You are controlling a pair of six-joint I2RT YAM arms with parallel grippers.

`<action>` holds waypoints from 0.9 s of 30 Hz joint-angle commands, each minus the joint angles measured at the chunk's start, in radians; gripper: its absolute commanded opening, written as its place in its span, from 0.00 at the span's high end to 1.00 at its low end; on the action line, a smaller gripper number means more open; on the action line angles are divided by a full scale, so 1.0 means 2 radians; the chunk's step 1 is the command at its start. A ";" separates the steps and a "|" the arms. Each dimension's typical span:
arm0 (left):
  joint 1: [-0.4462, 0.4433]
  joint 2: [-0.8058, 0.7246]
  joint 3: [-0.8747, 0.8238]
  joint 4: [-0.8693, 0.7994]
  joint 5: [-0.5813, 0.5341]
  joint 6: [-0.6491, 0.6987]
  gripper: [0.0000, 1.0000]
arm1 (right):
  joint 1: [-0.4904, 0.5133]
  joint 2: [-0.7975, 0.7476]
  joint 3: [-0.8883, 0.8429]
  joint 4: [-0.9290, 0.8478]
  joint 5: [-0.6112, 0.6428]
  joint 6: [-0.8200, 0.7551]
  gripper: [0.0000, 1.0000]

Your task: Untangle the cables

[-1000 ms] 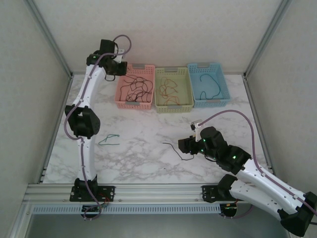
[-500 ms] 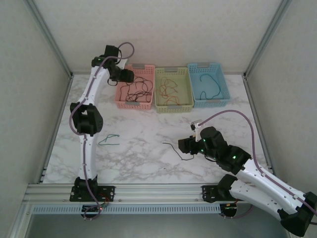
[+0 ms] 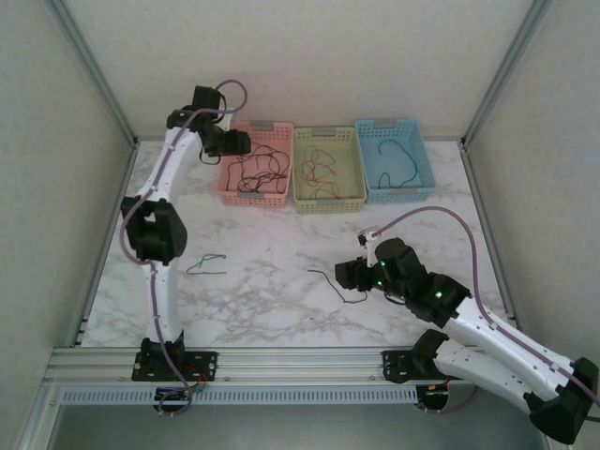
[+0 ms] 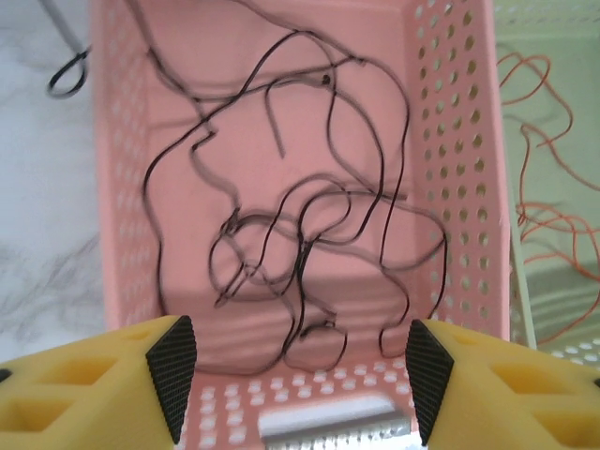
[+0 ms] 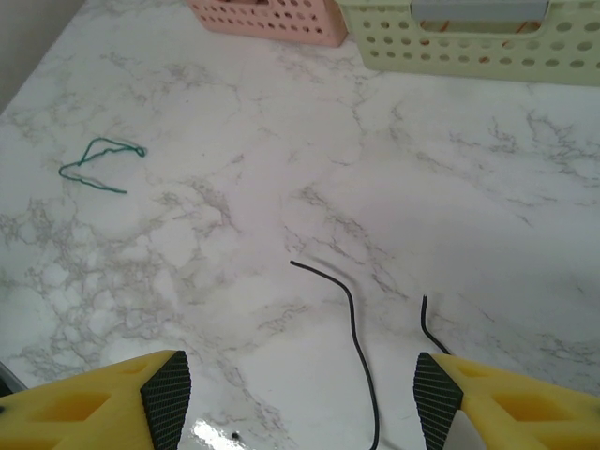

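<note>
Several black cables [image 4: 300, 216] lie tangled in the pink basket [image 3: 256, 166], and my left gripper [image 4: 292, 375] hangs open above that basket's back end with nothing between its pads. Orange and red cables [image 3: 322, 172] lie in the yellow-green basket [image 3: 328, 170], and a blue-green cable [image 3: 394, 161] in the blue basket [image 3: 396, 160]. A single black cable [image 5: 352, 319] lies loose on the marble, directly under my open right gripper [image 5: 298, 398]. A green cable [image 3: 206, 265] lies alone on the left of the table, and in the right wrist view the green cable [image 5: 98, 164] sits far left.
The three baskets stand side by side along the back of the marble table [image 3: 272, 300]. Metal frame rails [image 3: 281, 361] run along the near edge, and white walls close in both sides.
My left gripper has opened over the pink basket, and the left arm has shifted a little. The right arm has barely moved.
</note>
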 commanded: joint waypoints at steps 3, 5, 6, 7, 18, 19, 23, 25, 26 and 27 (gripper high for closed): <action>0.015 -0.194 -0.166 0.109 -0.045 -0.094 0.36 | -0.003 0.129 0.108 0.033 -0.013 -0.028 0.34; 0.017 -0.246 -0.220 0.117 -0.042 -0.106 0.36 | -0.002 0.191 0.167 0.024 -0.014 -0.034 0.34; 0.017 -0.276 -0.251 0.122 -0.046 -0.115 0.36 | -0.002 0.224 0.199 0.022 -0.015 -0.037 0.35; 0.016 -0.311 -0.286 0.132 -0.053 -0.122 0.35 | -0.003 0.258 0.232 0.020 -0.012 -0.038 0.35; 0.018 -0.511 -0.574 0.129 -0.106 -0.185 0.26 | -0.005 0.512 0.542 -0.064 -0.043 -0.045 0.41; 0.018 -0.523 -0.606 0.135 -0.106 -0.191 0.26 | -0.004 0.512 0.542 -0.065 -0.045 -0.047 0.41; 0.014 -0.538 -0.684 0.159 -0.098 -0.234 0.26 | -0.005 0.505 0.528 -0.081 -0.043 -0.053 0.41; 0.003 -0.530 -0.703 0.165 -0.117 -0.239 0.26 | -0.004 0.488 0.502 -0.078 -0.043 -0.052 0.41; -0.002 -0.523 -0.708 0.167 -0.126 -0.235 0.26 | -0.004 0.478 0.489 -0.076 -0.044 -0.051 0.41; -0.008 -0.512 -0.708 0.162 -0.146 -0.231 0.26 | -0.005 0.466 0.474 -0.073 -0.046 -0.051 0.41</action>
